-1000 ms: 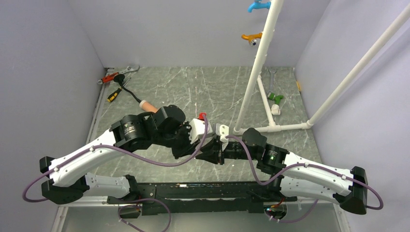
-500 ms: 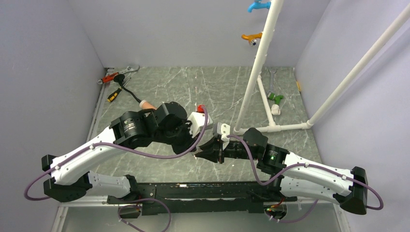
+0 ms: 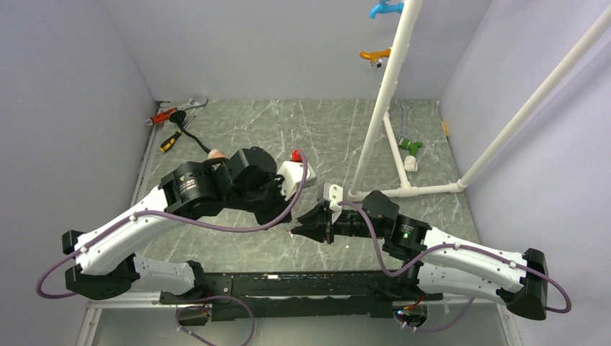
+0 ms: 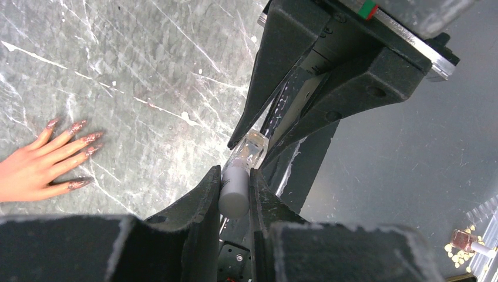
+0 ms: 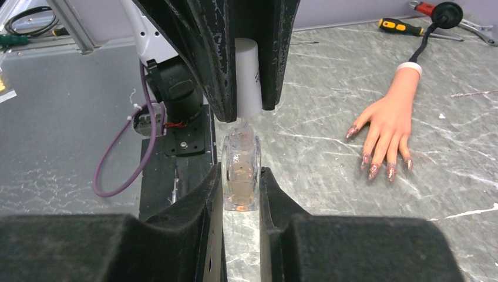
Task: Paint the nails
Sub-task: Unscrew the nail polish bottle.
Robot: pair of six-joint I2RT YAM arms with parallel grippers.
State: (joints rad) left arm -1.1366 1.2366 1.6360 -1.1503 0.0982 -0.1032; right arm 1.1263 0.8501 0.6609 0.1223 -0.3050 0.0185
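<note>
Two grippers meet over the marbled grey-green table [image 3: 317, 130], sharing one small nail polish bottle between them. The right gripper [image 5: 241, 173] has its two fingers closed tight on the clear bottle [image 5: 241, 187], holding it upright by its flat sides. The left gripper [image 4: 235, 176] comes from the opposite side, its two fingers pinched nearly together on the white cap [image 5: 248, 76]. The cap sits directly above the bottle's neck; whether it is screwed on cannot be told.

One flesh-coloured mannequin hand [image 5: 390, 120] lies palm down on the table, well apart from the bottle, on the left arm's side. From above, that arm hides most of it. The hand wears one white wrist cuff [image 5: 409, 67]. Its five nails [image 5: 373, 171] are long, pointed and reddish-pink, all resting on or just above the table surface.

At the far left corner lie one yellow-and-black screwdriver [image 3: 169, 142], one red-handled tool [image 3: 162, 115] and one silver wrench [image 3: 189, 106]. A white pipe frame [image 3: 382, 94] stands on the right side.
</note>
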